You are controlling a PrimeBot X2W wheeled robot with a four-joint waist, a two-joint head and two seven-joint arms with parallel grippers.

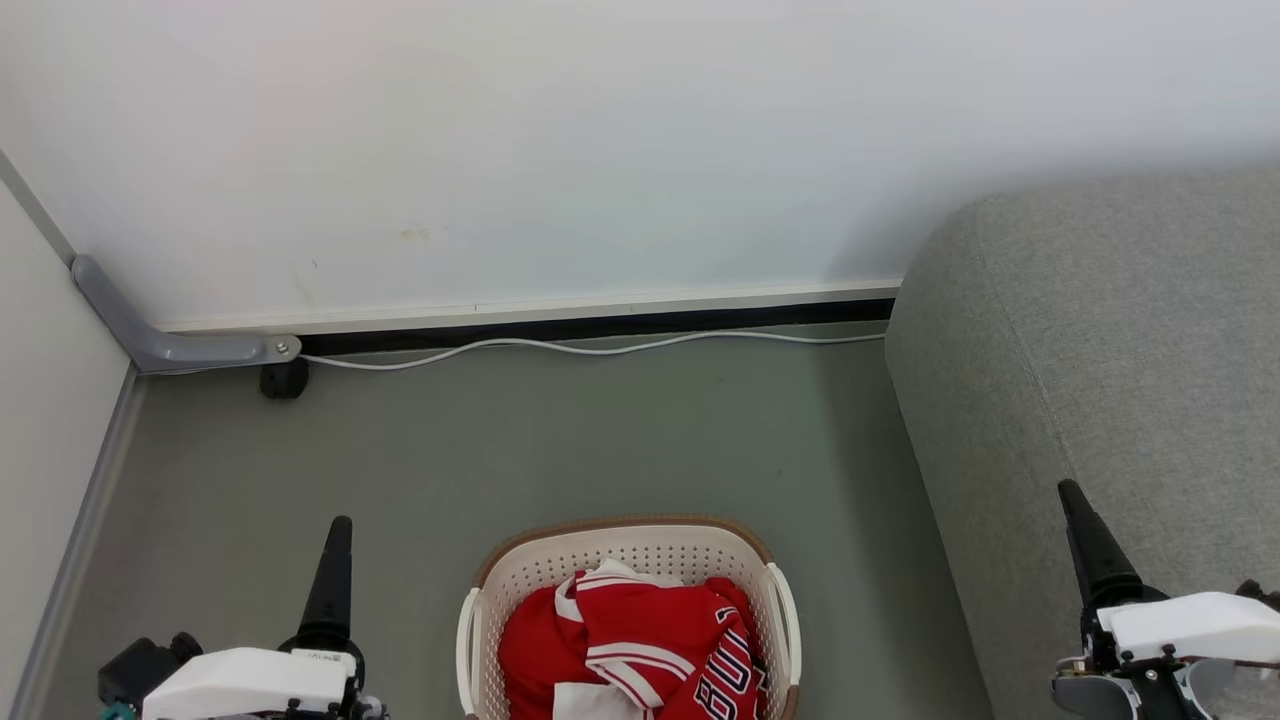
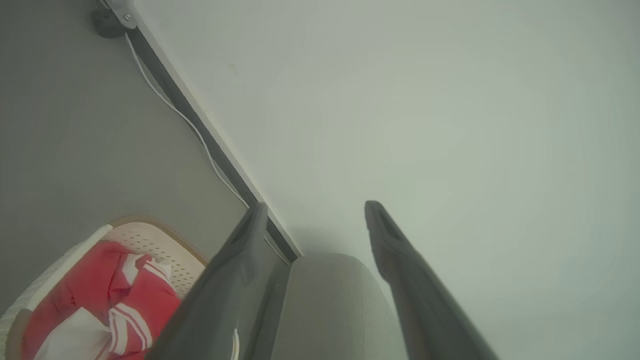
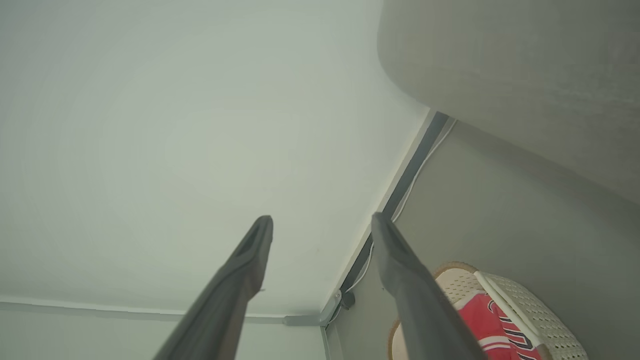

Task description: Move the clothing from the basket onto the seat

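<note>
- Left wrist view: the left gripper (image 2: 316, 207) has its two dark fingers spread wide with nothing between them, pointing at the pale wall.
- The basket (image 2: 150, 235) sits at 8 o'clock on the grey floor. The clothing (image 2: 100, 295) is heaped inside it, red with white stripes.
- The rounded end of the seat (image 2: 330, 300) shows at 6 o'clock, between the fingers, with no garment on the part in view.
- No writing can be made out from this angle.
- Right wrist view: the right gripper (image 3: 321, 218) is likewise spread and empty, aimed at the wall.
- The basket is at 5 o'clock with the red clothing in it, and the seat fills the corner at 1 o'clock.
- Dark, white-edged letters show on the red fabric, but they are too cut off to read.
- Head view: the basket is at 6 o'clock, the seat at 3 o'clock, and the two are apart.
- One finger of each gripper rises at 7 and at 4 o'clock, both clear of the basket.
- All the clothing in view lies in the basket, and the visible seat is bare.
- I judge the task not yet begun: no garment is gripped, and every piece has yet to be lifted out and carried across to the seat.
- The jersey's lettering at the bottom edge starts with what looks like "BU", and the rest runs out of frame.
- A small white sticker on the left gripper's housing is too small to read.
</note>
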